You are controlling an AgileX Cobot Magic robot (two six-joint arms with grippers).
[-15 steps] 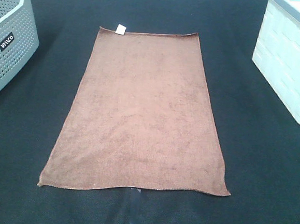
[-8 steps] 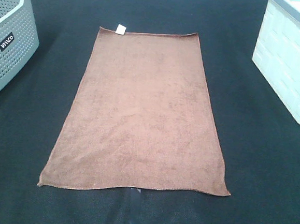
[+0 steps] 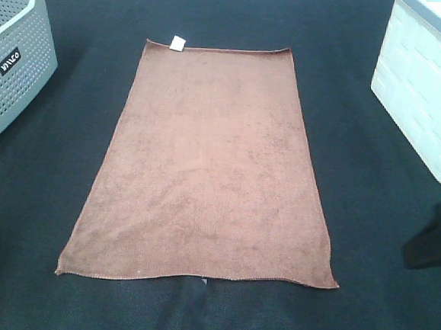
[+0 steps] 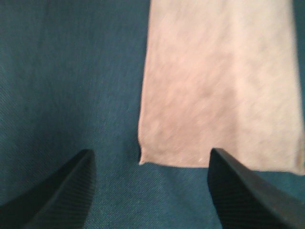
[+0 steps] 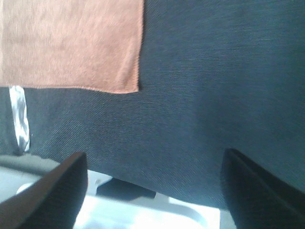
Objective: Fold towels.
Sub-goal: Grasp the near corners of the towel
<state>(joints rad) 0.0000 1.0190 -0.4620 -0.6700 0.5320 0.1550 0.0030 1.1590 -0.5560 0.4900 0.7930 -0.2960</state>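
Note:
The rust-brown towel [image 3: 205,164] lies flat and spread out on the dark table, long side running away from me, with a small white tag [image 3: 176,43] on its far short edge. My right gripper [image 3: 435,237] shows as a dark shape at the right edge, right of the towel's near right corner; it is open and empty [image 5: 152,191], with that corner [image 5: 136,86] ahead of it. My left gripper [image 4: 150,191] is open and empty, just short of the towel's near left corner [image 4: 142,161]. It is out of the high view.
A grey perforated basket [image 3: 11,53] stands at the far left. A white bin [image 3: 429,90] stands at the far right. A strip of shiny tape [image 3: 196,308] runs on the dark cloth near the front edge.
My right gripper has come into the high view at the right edge. The towel has not moved.

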